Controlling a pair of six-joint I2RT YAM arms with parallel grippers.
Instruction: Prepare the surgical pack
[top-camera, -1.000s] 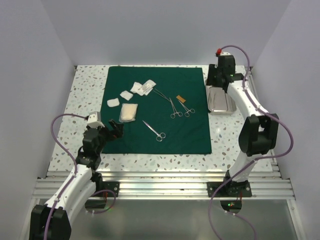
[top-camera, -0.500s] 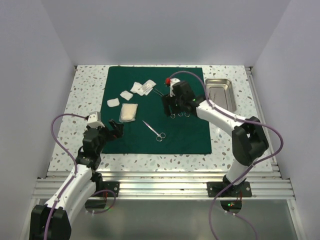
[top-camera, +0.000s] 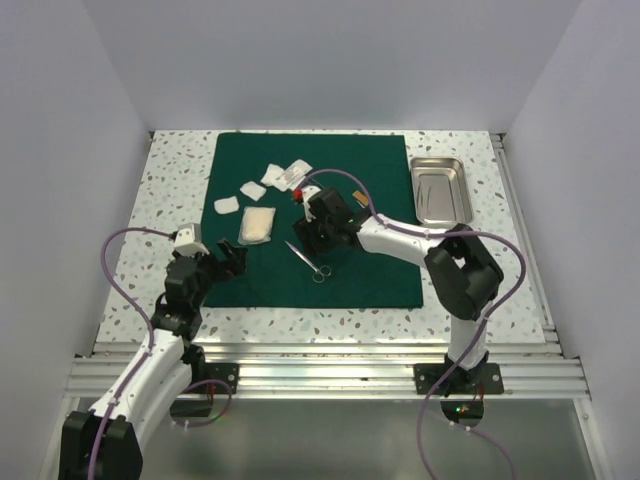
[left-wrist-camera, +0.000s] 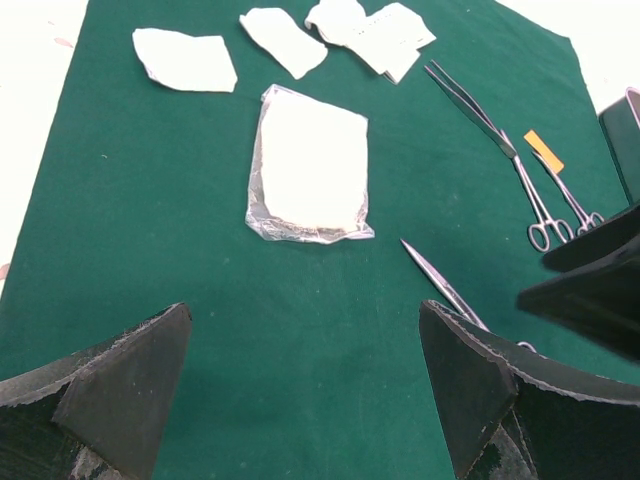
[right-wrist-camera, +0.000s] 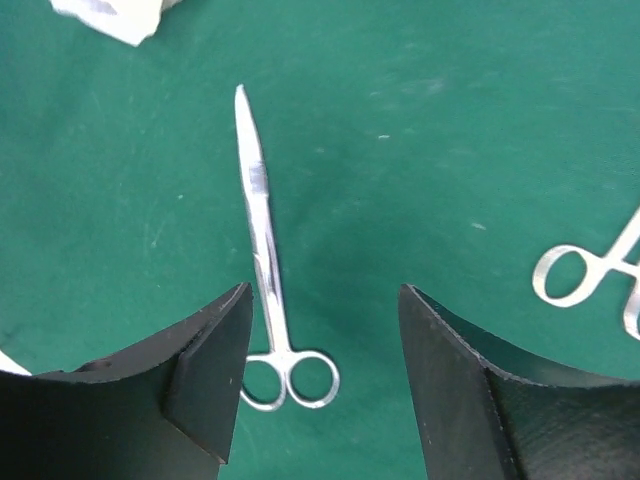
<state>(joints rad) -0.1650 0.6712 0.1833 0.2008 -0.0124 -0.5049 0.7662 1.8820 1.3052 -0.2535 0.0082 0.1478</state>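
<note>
Scissors (top-camera: 303, 257) diagonal, tips far-left, rings seemingly near-right.

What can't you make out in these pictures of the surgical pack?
Forceps: right wrist view, cut off by the right edge, only the handle end shows.
Steel tray: top view, contents too small to tell.
Scissors: left wrist view, handles mostly hidden behind the left arm's jaws.

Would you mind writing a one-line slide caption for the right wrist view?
Right gripper, jaws open, poised over closed steel scissors lying on the green drape.
</note>
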